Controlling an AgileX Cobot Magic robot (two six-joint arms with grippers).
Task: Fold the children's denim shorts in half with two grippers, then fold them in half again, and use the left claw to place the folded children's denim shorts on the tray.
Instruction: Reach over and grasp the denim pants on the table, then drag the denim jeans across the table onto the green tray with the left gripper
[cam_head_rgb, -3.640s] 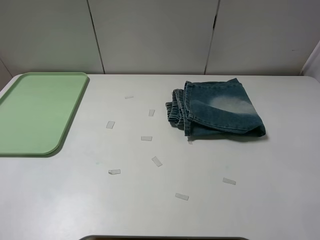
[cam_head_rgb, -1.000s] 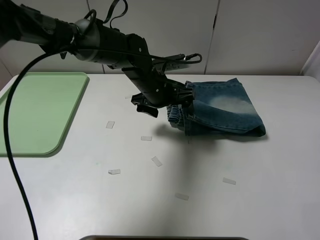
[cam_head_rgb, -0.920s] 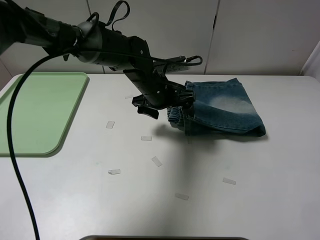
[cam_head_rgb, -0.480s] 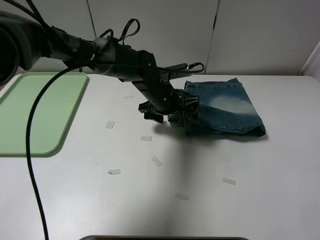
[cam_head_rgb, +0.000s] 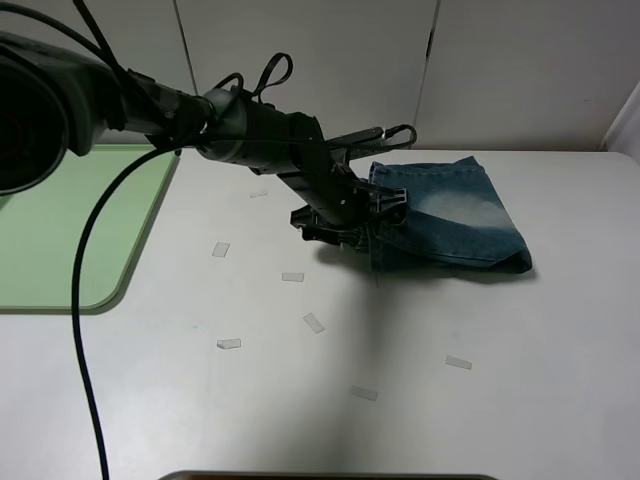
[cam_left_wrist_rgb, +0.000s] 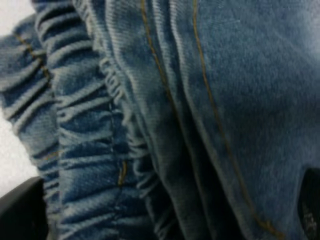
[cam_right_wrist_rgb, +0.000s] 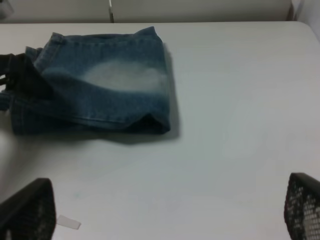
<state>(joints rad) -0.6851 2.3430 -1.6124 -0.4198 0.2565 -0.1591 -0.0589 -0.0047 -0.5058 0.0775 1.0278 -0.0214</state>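
Note:
The children's denim shorts (cam_head_rgb: 450, 215) lie folded on the white table, right of centre, with the gathered waistband toward the left. My left gripper (cam_head_rgb: 362, 218) has come in from the left and sits low at that waistband edge. In the left wrist view it (cam_left_wrist_rgb: 165, 210) is open, its black fingertips (cam_left_wrist_rgb: 20, 210) standing wide on either side of the layered denim (cam_left_wrist_rgb: 165, 100). My right gripper (cam_right_wrist_rgb: 165, 215) is open and hangs apart from the shorts (cam_right_wrist_rgb: 100, 85), with bare table between them. The pale green tray (cam_head_rgb: 60, 240) lies at the far left, partly hidden behind the left arm.
Several small clear tape strips (cam_head_rgb: 293, 276) are scattered over the table (cam_head_rgb: 500, 380) left of and in front of the shorts. The left arm's black cable (cam_head_rgb: 85, 330) loops down across the table's front left. Grey wall panels stand behind the table.
The left arm has moved right and down over the last second, bringing its open jaws onto the waistband edge. The shorts have not shifted.

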